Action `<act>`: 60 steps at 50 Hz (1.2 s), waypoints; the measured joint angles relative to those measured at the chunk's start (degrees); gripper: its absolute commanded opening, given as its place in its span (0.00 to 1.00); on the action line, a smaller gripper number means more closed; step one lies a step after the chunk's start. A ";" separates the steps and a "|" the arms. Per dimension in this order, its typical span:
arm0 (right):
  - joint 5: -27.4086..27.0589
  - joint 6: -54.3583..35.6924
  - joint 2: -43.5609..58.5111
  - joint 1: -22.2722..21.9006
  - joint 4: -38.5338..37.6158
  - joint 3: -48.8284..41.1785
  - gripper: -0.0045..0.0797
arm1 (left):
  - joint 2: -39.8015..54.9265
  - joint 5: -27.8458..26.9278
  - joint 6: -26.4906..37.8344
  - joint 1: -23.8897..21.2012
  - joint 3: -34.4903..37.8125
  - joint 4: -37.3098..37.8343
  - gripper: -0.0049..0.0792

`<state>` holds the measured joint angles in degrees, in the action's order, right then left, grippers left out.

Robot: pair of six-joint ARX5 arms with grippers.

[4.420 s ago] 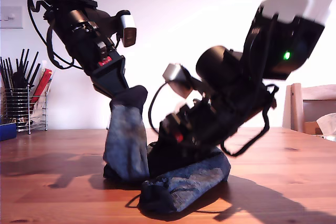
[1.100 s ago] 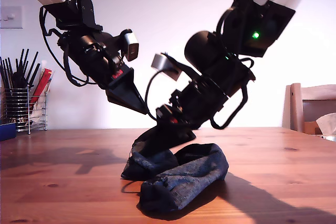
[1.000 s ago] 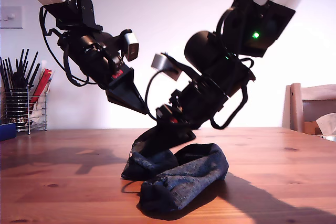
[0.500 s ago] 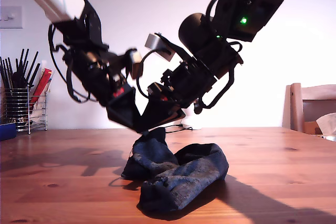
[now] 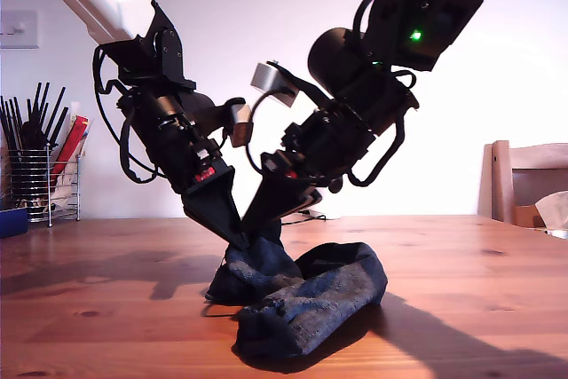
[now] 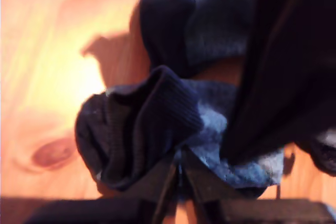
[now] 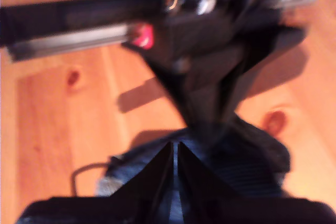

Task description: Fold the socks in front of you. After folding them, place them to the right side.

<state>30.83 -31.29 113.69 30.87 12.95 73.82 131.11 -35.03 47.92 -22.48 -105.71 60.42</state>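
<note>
On the wooden table (image 5: 479,281), near the exterior view's middle: the socks (image 5: 306,299), heaped in a loose bundle with one dark fold raised to a peak. Pinching that knit, fingers clenched: my first gripper (image 6: 178,174). Close against it, my second gripper (image 7: 175,156), jaws pressed together at the fabric; cannot tell through the blur whether gripping.

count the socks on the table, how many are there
2, bunched together mid-table and partly overlapping, so the split is uncertain. One sock lies nearer the exterior camera; the other sock is behind it, where both grippers meet.
</note>
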 measured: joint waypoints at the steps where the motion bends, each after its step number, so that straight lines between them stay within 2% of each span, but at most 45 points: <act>1: 0.00 -0.11 0.02 -0.11 1.22 0.17 0.04 | 0.00 0.26 -0.26 -0.04 0.00 0.00 0.03; 10: -0.79 -0.22 0.81 -0.42 12.79 4.68 0.04 | 0.00 0.90 -1.33 -0.04 0.00 1.57 0.04; 25: -1.42 -0.63 5.55 -0.42 23.06 17.77 0.04 | 0.00 4.33 -1.57 -0.28 0.02 4.02 0.03; 36: -1.44 -1.49 14.58 -0.35 26.80 21.29 0.04 | 0.00 5.16 -2.47 -0.42 0.11 6.71 0.03; 42: -1.44 -2.01 15.45 -0.39 27.10 22.86 0.04 | 0.00 5.16 -2.71 -0.39 0.11 8.76 0.04; 50: -1.92 -2.27 15.80 -0.42 23.82 22.93 0.04 | 0.00 5.14 -2.82 -0.07 0.11 10.27 0.04; 60: -6.08 -1.92 16.11 -0.42 17.70 22.93 0.04 | -0.17 5.20 -3.04 0.59 0.11 11.08 0.03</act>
<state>24.75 -33.21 129.80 30.46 30.65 96.75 130.93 -29.82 44.88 -21.89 -105.60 71.50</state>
